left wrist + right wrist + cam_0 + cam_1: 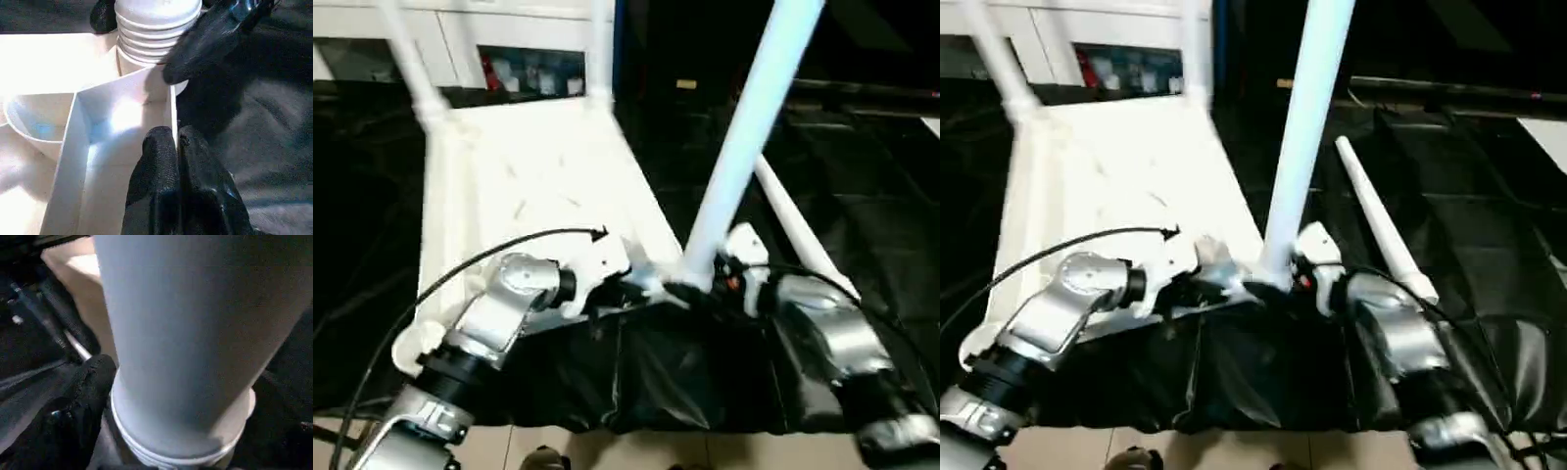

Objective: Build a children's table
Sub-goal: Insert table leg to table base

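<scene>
Three white tapered plastic tube legs [744,137] stood in the ribbed white tabletop [538,186]; light, stiff and slick, best gripped low. Left gripper [177,147] fingers together on a rib, right gripper [710,279] fingers apart beside the near leg.

I see the near right corner of the table top [548,186] crowded: an upright leg [744,137] stands in its socket, with my left gripper [176,147] closed on the edge wall nearby and right gripper [705,284] at its base. A loose leg [1381,220] blocks the black sheet [1489,225] just right. Two far legs [411,59] stand upright; the ribbed middle between them is passable.
</scene>
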Robot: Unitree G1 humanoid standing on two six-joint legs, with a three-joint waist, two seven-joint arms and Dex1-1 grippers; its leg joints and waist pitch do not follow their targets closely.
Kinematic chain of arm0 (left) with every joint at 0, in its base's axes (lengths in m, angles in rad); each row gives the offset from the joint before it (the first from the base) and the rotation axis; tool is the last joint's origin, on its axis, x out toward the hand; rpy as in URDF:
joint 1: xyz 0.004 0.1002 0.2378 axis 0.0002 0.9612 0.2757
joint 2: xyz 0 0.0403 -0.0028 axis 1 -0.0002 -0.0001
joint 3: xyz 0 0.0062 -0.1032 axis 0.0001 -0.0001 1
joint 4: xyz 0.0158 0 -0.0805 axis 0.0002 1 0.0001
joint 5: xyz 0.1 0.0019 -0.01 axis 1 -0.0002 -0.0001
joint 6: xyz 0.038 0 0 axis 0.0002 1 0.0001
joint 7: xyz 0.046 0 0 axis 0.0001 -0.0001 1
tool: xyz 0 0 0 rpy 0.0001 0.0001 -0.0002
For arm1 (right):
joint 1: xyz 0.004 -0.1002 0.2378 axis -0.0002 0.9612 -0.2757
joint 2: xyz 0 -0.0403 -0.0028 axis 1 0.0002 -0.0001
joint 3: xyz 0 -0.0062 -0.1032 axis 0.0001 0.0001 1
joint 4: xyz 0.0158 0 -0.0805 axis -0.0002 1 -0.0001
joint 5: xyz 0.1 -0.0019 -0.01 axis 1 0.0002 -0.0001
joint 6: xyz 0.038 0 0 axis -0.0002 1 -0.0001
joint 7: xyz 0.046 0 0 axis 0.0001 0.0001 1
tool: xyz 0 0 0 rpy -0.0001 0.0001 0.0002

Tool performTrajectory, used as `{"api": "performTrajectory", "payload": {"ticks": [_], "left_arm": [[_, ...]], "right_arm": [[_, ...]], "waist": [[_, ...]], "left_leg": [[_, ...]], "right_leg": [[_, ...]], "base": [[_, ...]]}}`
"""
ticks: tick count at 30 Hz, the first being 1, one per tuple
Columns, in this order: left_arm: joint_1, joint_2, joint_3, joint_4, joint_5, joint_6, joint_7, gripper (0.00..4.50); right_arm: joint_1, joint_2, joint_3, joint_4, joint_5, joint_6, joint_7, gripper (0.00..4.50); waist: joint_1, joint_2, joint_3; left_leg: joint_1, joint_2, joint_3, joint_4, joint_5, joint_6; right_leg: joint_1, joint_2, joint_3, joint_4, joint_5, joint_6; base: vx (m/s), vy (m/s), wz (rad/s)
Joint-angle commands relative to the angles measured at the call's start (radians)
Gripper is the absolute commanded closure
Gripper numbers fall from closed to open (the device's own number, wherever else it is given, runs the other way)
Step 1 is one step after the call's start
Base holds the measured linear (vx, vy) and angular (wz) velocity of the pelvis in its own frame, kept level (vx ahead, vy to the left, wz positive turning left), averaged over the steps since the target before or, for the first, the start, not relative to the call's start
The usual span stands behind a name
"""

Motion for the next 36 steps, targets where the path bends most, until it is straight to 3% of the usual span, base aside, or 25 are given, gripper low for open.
{"api": "performTrajectory", "payload": {"ticks": [1,13,20,21,22,29,31,32,33,36], "left_arm": [[-0.031,-0.012,-0.029,-0.019,-0.048,-0.049,-0.061,4.50],[-0.040,0.012,-0.028,0.037,-0.043,-0.093,-0.112,4.50],[-0.035,0.007,-0.025,0.044,-0.043,-0.093,-0.109,4.50],[-0.035,-0.003,-0.019,0.046,-0.041,-0.088,-0.092,4.50],[-0.040,-0.026,-0.008,0.055,-0.035,-0.075,-0.047,4.50],[-0.068,-0.120,0.029,0.084,0.000,-0.019,0.144,4.50],[-0.083,-0.178,0.049,0.089,0.012,0.023,0.246,4.50],[-0.083,-0.178,0.049,0.089,0.012,0.023,0.246,4.50],[-0.091,-0.244,0.069,0.081,0.020,0.058,0.349,4.50],[-0.078,-0.284,0.048,0.057,0.034,0.056,0.381,4.50]], "right_arm": [[0.016,-0.017,0.024,-0.043,0.018,0.013,0.054,0.57],[0.051,-0.039,0.038,-0.107,0.036,0.028,0.118,1.61],[0.062,-0.027,0.037,-0.106,0.037,0.030,0.113,1.72],[0.063,-0.011,0.028,-0.100,0.042,0.039,0.092,1.72],[0.059,0.016,0.013,-0.085,0.042,0.047,0.045,1.72],[0.021,0.124,-0.016,0.018,-0.027,0.038,-0.202,1.73],[-0.018,0.196,-0.039,0.102,-0.055,0.046,-0.360,1.73],[-0.018,0.196,-0.039,0.102,-0.055,0.046,-0.360,1.73],[-0.077,0.275,-0.070,0.208,-0.081,0.058,-0.556,1.73],[-0.116,0.329,-0.082,0.267,-0.094,0.041,-0.636,1.73]], "waist": [[-0.003,0.003,-0.067],[0.002,0.002,-0.070],[0.004,-0.001,-0.069],[0.004,-0.001,-0.070],[0.002,-0.008,-0.069],[-0.011,-0.007,-0.066],[-0.027,-0.007,-0.063],[-0.027,-0.007,-0.063],[-0.035,-0.004,-0.064],[-0.049,-0.004,-0.067]], "left_leg": [[0.019,0.019,0.006,-0.058,-0.186,0.057],[0.016,0.018,0.004,-0.053,-0.135,0.075],[0.017,0.019,0.005,-0.053,-0.143,0.074],[0.016,0.019,0.005,-0.052,-0.139,0.075],[0.015,0.019,0.006,-0.053,-0.134,0.077],[0.013,0.015,0.004,-0.057,-0.169,0.029],[0.009,0.011,0.001,-0.061,-0.187,0.014],[0.009,0.011,0.001,-0.061,-0.187,0.014],[0.010,0.010,0.003,-0.059,-0.184,0.009],[0.008,0.006,0.001,-0.057,-0.163,0.017]], "right_leg": [[0.054,-0.040,0.042,-0.064,-0.075,-0.234],[0.056,-0.039,0.040,-0.054,-0.015,-0.252],[0.055,-0.041,0.040,-0.054,-0.033,-0.253],[0.056,-0.041,0.041,-0.054,-0.031,-0.252],[0.055,-0.040,0.041,-0.054,-0.033,-0.251],[0.054,-0.045,0.041,-0.065,-0.157,-0.210],[0.055,-0.043,0.040,-0.071,-0.207,-0.192],[0.055,-0.043,0.040,-0.071,-0.207,-0.192],[0.052,-0.042,0.042,-0.072,-0.206,-0.190],[0.054,-0.038,0.042,-0.070,-0.166,-0.193]], "base": [[0.000,0.000,0.00],[0.000,0.000,0.00],[0.000,0.000,0.00],[0.000,0.000,0.00],[0.000,0.000,0.00],[0.000,0.000,0.00],[0.000,0.000,0.00],[0.000,0.000,0.00],[0.000,0.000,0.00],[0.000,0.000,0.00]]}}
